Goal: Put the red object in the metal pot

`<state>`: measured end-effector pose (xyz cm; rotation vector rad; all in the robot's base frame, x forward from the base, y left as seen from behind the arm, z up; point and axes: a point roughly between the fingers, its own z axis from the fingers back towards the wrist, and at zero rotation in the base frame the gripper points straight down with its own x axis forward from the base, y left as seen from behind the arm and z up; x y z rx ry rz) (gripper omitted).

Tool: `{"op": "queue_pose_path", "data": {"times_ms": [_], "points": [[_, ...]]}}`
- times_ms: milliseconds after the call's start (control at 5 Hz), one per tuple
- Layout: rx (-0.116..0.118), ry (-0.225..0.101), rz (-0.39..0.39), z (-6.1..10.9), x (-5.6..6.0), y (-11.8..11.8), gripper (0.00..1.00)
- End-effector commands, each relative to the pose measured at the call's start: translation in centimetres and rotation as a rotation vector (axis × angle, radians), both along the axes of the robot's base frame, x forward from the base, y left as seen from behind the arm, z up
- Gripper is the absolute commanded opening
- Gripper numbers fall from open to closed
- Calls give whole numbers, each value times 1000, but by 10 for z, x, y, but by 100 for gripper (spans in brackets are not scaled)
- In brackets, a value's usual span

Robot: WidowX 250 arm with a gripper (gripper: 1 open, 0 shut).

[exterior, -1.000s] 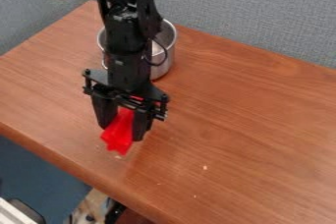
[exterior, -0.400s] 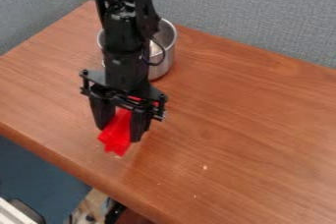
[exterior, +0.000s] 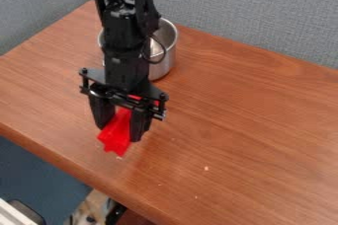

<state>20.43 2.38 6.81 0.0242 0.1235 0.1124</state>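
Nothing changed across the last second: same arm pose, same place for every item, no shift to report.

At left-centre, black gripper [exterior: 126, 118] pointing straight down over the wooden table [exterior: 251, 120], fingers closed on the upper part of the red object [exterior: 119, 136]. Jaws partly together, clamped on that bar rather than fully shut. Bar tilted, its lower end down at or just above the tabletop near the front edge; whether touching the wood cannot be told. As before, gripped and low, in the same spot as a second ago.

Just behind and a little right of the gripper, the metal pot [exterior: 160, 54], mostly hidden by the black arm [exterior: 122, 32] standing in front of it. Shiny rim and part of the side wall visible to the right of the arm. Pot unmoved, still near the table's back edge. Red bar outside the pot, near it but apart.

Further right, bare wood and a grey wall [exterior: 264, 12] behind.
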Motion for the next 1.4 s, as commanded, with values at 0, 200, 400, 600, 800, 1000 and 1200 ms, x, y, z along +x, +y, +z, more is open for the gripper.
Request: {"op": "queue_pose_path", "data": {"times_ms": [0, 200, 400, 600, 800, 1000, 1200], "points": [[1, -66, -2, 19, 10, 1, 0], [-7, -107, -32, 39, 17, -3, 0], [-14, -168, -26, 71, 27, 3, 0], [-21, -218, 18, 94, 44, 22, 0], [-15, -214, 36, 85, 66, 33, 0], [-7, -212, 60, 80, 85, 43, 0], [2, -209, 83, 74, 100, 51, 0]]}}
